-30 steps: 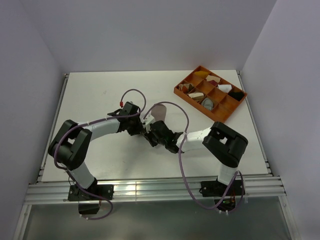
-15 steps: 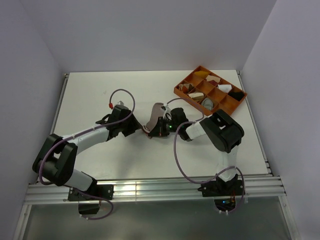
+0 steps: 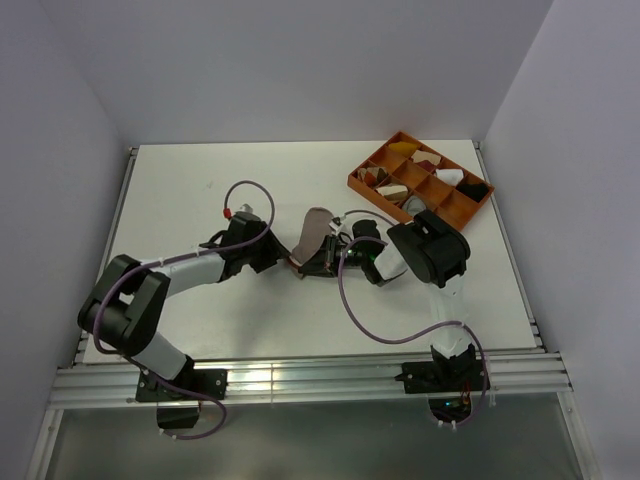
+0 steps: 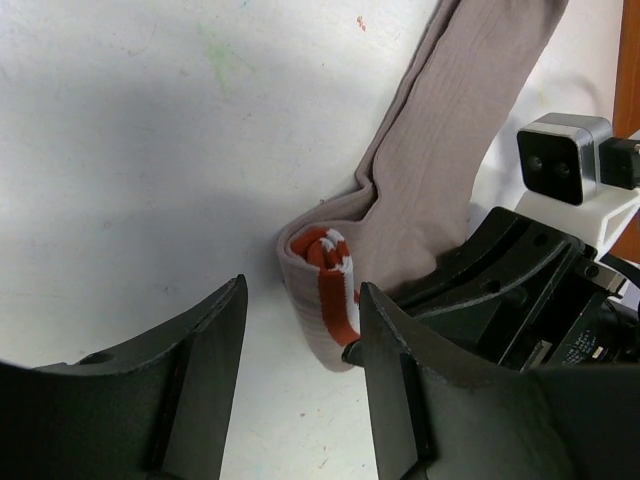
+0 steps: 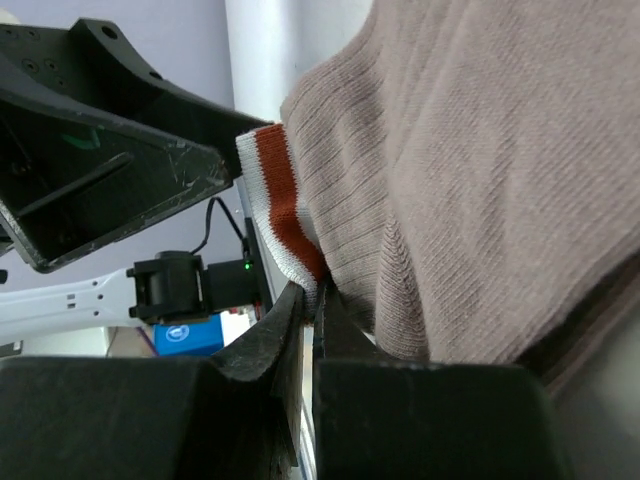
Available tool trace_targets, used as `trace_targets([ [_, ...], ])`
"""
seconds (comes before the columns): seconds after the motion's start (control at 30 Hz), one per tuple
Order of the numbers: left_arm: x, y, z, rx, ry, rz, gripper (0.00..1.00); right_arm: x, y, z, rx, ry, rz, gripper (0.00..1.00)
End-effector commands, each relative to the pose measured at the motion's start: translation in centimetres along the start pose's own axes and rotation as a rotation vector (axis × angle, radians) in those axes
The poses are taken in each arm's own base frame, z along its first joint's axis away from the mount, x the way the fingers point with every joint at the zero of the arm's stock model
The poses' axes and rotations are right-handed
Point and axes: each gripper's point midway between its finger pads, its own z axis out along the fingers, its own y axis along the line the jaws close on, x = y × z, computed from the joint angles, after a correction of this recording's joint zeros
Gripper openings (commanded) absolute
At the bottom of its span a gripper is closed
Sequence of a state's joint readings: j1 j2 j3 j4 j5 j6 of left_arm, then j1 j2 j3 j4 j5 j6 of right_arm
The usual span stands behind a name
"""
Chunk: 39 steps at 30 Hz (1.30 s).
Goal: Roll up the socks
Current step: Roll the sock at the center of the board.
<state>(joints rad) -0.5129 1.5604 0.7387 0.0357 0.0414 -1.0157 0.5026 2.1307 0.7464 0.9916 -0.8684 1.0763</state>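
A pinkish-tan sock [image 3: 316, 228] lies on the white table, its red and white cuff [image 4: 333, 285] curled into a small roll. My right gripper [image 5: 312, 300] is shut on the edge of that cuff; it comes at the roll from the right [image 3: 320, 262]. My left gripper [image 4: 302, 300] is open, and the roll lies just past its fingertips, close to the right finger [image 4: 400, 370]. It sits left of the sock [image 3: 278, 257]. A darker knit edge [image 5: 600, 325] shows under the tan sock; I cannot tell whether it is the grey sock.
An orange divided tray [image 3: 400, 139] with small cloth bundles stands at the back right. The right arm's elbow [image 3: 430, 250] sits between the tray and the sock. Bare white table [image 3: 180, 190] lies to the left and behind.
The left gripper has opened. The right arm has folded in toward the sock, whose cuff end has curled over.
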Motion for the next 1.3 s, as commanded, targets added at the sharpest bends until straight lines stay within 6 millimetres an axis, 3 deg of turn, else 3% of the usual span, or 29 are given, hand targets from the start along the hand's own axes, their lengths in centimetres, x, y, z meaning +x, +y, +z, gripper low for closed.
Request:
trace_targets([
  [0.0, 0.1, -0.7, 0.4, 0.044, -0.006, 0.001, 0.53, 0.2, -0.2, 0.0, 0.005, 0.029, 0.050, 0.00],
  [0.4, 1.8, 1.7, 2.3, -0.027, 0.029, 0.000, 0.44, -0.2, -1.1, -0.1, 0.064, 0.024, 0.051, 0.00],
  [0.6, 2.1, 1.9, 2.6, -0.048, 0.047, 0.021, 0.19, -1.0, -1.0, -0.6, 0.149, 0.010, -0.075, 0.01],
  [0.67, 2.1, 1.6, 2.5, -0.053, 0.049, 0.035, 0.11, -1.7, -0.2, -0.9, 0.171, -0.021, -0.135, 0.06],
  [0.8, 1.7, 1.1, 2.3, -0.075, 0.051, 0.079, 0.05, -2.3, 0.3, -1.6, 0.296, -0.043, -0.303, 0.26],
  [0.83, 1.9, 1.5, 2.1, -0.099, 0.067, 0.088, 0.04, -2.7, 1.2, -1.9, 0.310, -0.062, -0.351, 0.29],
  [0.9, 1.7, 1.2, 2.2, -0.109, 0.075, 0.115, 0.04, -3.5, 0.9, -2.4, 0.403, -0.101, -0.450, 0.40],
  [0.97, 2.1, 1.8, 2.1, -0.146, 0.105, 0.129, 0.03, -3.8, 1.9, -2.4, 0.452, -0.141, -0.544, 0.47],
  [1.07, 2.0, 1.8, 1.9, -0.168, 0.125, 0.156, 0.03, -3.6, 3.1, -2.4, 0.499, -0.165, -0.700, 0.52],
  [1.13, 1.8, 1.5, 1.9, -0.169, 0.125, 0.171, 0.03, -4.0, 3.3, -2.6, 0.558, -0.200, -0.797, 0.52],
  [1.27, 2.1, 1.8, 1.9, -0.194, 0.153, 0.189, 0.03, -3.0, 4.4, -1.8, 0.593, -0.235, -0.964, 0.51],
])
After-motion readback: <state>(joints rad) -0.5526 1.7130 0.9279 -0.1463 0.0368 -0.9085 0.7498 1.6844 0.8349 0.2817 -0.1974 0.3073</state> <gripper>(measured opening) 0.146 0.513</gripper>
